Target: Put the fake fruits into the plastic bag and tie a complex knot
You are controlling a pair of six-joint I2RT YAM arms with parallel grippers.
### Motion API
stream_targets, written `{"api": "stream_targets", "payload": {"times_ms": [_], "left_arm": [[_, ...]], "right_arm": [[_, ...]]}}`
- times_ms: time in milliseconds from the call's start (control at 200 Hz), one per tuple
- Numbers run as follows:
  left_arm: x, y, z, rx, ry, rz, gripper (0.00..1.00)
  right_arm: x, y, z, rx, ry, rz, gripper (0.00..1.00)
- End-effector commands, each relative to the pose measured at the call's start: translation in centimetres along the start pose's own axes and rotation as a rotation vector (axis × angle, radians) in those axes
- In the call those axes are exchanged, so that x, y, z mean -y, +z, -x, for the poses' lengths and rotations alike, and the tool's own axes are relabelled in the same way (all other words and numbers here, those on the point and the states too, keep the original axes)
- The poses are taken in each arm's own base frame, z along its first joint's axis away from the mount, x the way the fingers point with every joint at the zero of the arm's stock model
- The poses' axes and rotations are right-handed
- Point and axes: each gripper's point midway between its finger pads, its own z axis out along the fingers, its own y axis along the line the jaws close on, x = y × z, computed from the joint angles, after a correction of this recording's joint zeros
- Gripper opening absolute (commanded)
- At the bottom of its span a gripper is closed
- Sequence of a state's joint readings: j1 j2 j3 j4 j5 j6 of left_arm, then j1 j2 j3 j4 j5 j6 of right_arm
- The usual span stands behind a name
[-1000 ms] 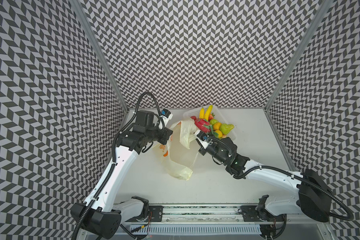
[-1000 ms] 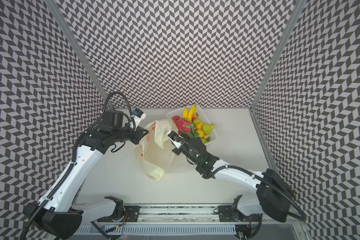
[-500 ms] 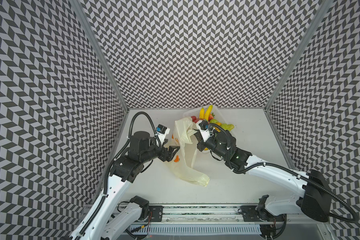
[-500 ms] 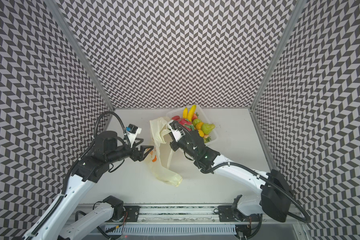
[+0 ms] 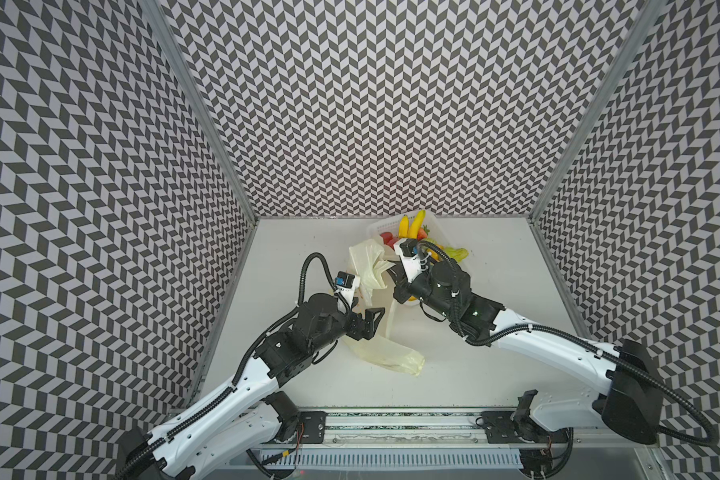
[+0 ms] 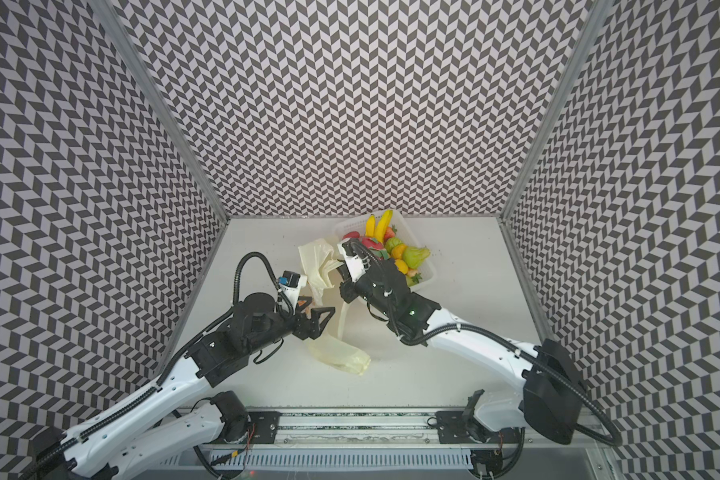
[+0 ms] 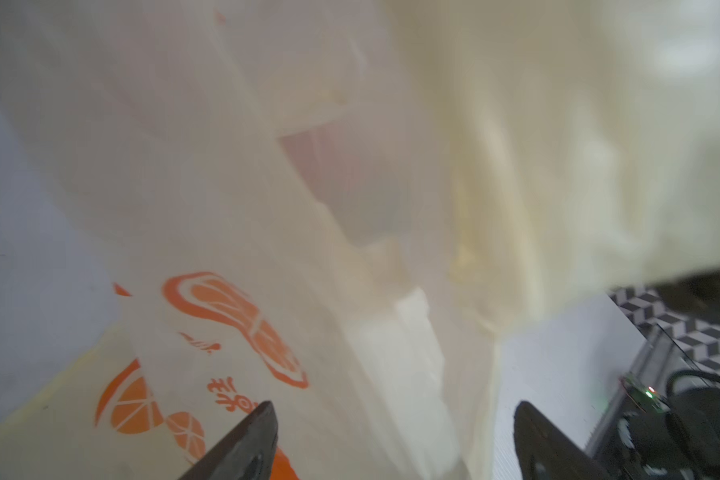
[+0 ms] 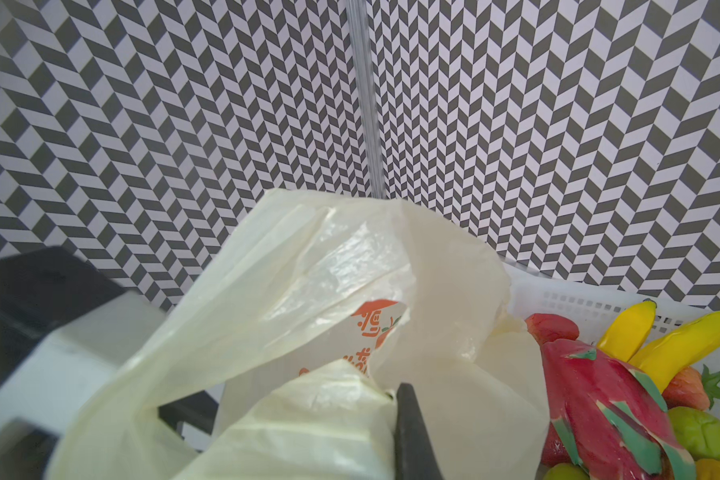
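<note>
The plastic bag (image 5: 391, 357) is draping mid-table from the right gripper (image 5: 390, 272), which is clamping its top edge. The left gripper (image 5: 374, 319) is gaping wide beside it. The right wrist is partly covering the fake fruits (image 6: 375, 226) in the white basket (image 6: 428, 272).

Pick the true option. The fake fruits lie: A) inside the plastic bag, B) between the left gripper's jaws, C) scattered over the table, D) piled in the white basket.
D: the fake fruits are heaped in the white basket, right beside the plastic bag.
</note>
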State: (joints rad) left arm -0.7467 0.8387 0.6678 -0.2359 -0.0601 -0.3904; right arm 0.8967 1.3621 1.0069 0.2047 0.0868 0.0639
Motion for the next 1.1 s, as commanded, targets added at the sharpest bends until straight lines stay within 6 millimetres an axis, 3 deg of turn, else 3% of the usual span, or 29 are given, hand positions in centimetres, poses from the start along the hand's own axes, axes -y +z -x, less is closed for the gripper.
{"api": "stream_targets", "payload": {"times_ms": [0, 60, 115, 175, 280, 401, 641, 741, 816, 981, 1097], "left_arm": [[-2.5, -0.7, 4.4, 0.186, -0.004, 0.185, 0.77], [-3.0, -1.2, 5.5, 0.21, 0.041, 0.229, 0.51], [-3.9, -1.6, 6.0, 0.207, 0.066, 0.293, 0.2], [-4.9, -2.0, 6.2, 0.182, 0.094, 0.355, 0.0], [-5.5, -2.8, 6.3, 0.13, 0.142, 0.378, 0.0], [-4.8, -3.6, 6.5, 0.053, 0.189, 0.309, 0.0], [-4.3, -6.1, 6.1, -0.146, 0.215, 0.231, 0.0], [-3.6, -6.8, 7.2, -0.145, 0.204, 0.178, 0.0], [-2.4, -6.7, 7.9, -0.155, 0.198, 0.111, 0.0], [-0.9, -4.9, 7.2, -0.227, 0.16, 0.001, 0.0], [-2.3, -3.8, 7.3, -0.235, 0.099, 0.027, 0.0]], "right_arm": [[-0.4, -0.9, 0.6, 0.011, 0.043, 0.032, 0.0], [0.3, -1.3, 0.2, -0.011, 0.075, 0.046, 0.0], [1.2, -1.9, 0.0, -0.018, 0.124, 0.068, 0.0], [2.3, -2.5, -0.3, -0.022, 0.172, 0.095, 0.0], [4.9, -3.3, -1.4, -0.052, 0.258, 0.118, 0.0], [7.7, -3.4, -3.3, -0.123, 0.316, 0.115, 0.0], [13.6, -1.9, -5.8, -0.215, 0.399, 0.058, 0.0], [13.1, -0.5, -5.8, -0.236, 0.404, 0.128, 0.0], [11.6, 0.6, -5.8, -0.252, 0.426, 0.238, 0.0], [9.7, 2.2, -6.3, -0.285, 0.425, 0.337, 0.0], [10.6, 2.2, -6.6, -0.297, 0.4, 0.275, 0.22]]}}
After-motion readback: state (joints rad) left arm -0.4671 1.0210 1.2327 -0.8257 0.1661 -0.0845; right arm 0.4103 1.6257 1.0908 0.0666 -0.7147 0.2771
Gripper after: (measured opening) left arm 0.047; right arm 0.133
